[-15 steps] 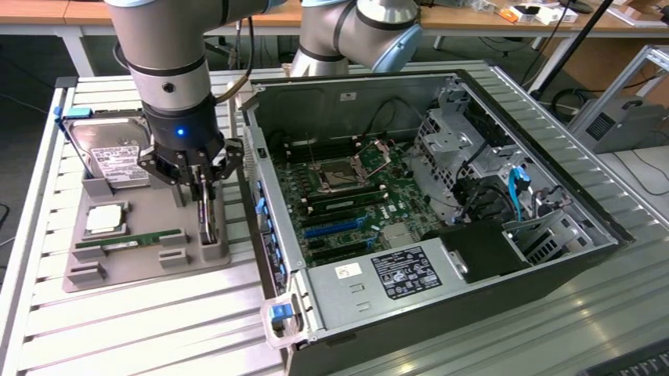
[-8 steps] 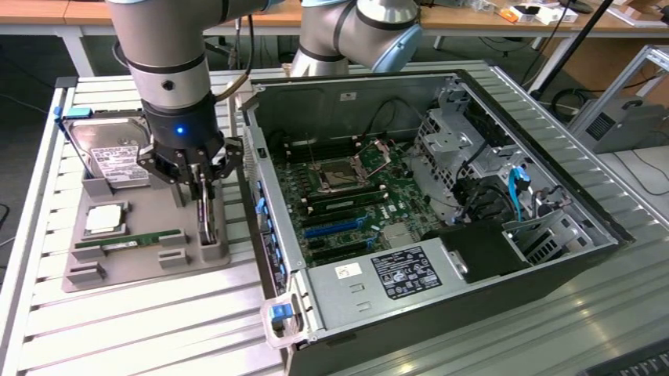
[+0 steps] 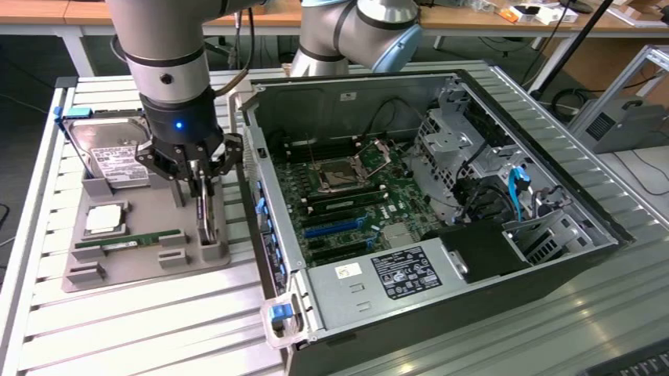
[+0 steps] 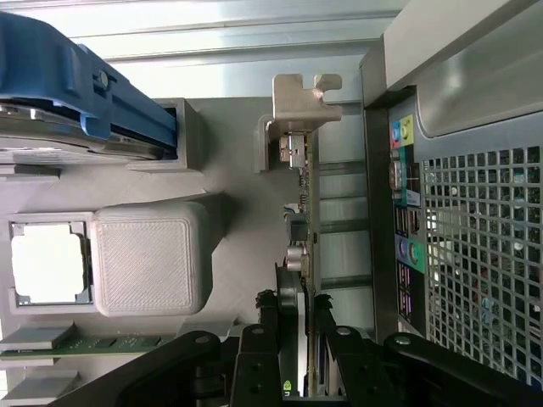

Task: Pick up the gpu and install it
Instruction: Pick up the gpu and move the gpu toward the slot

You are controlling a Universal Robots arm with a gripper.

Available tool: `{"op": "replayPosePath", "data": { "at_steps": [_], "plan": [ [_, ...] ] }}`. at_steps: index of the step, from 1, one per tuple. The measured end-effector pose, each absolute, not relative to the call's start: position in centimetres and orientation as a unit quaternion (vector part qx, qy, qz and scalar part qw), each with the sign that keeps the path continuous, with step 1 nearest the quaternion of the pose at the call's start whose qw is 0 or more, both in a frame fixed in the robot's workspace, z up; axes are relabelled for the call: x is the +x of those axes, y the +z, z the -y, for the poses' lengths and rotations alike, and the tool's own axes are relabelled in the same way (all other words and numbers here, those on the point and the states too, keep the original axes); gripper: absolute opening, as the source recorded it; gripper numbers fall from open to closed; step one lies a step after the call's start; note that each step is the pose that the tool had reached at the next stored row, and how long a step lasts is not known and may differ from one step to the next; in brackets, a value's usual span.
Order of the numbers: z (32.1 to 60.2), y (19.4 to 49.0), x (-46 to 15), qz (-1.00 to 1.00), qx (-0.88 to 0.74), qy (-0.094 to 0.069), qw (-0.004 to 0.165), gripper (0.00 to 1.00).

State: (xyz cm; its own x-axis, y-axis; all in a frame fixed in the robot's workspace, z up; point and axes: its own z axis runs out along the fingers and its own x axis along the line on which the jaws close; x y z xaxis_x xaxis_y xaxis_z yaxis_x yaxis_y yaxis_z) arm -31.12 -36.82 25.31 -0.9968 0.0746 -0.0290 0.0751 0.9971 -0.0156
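slatted aluminium counter: in its grey plastic tray the green-board gpu with silver end bracket stands on edge, long axis parallel to the open black computer case. the black pincer straddles it from directly above; it is clamped.

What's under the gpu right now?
The gpu stands on edge in a slot of the grey holder tray, with the gripper at its upper edge. Its lower edge sits down inside the slot, so how it rests there is covered.
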Motion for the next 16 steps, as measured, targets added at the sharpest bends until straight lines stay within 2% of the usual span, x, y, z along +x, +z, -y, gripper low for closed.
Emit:
{"op": "replayPosePath", "data": {
  "at_steps": [16],
  "plan": [
    [36.8, 27.3, -31.1, -0.999, 0.037, -0.008, 0.014, 0.27]
  ]
}}
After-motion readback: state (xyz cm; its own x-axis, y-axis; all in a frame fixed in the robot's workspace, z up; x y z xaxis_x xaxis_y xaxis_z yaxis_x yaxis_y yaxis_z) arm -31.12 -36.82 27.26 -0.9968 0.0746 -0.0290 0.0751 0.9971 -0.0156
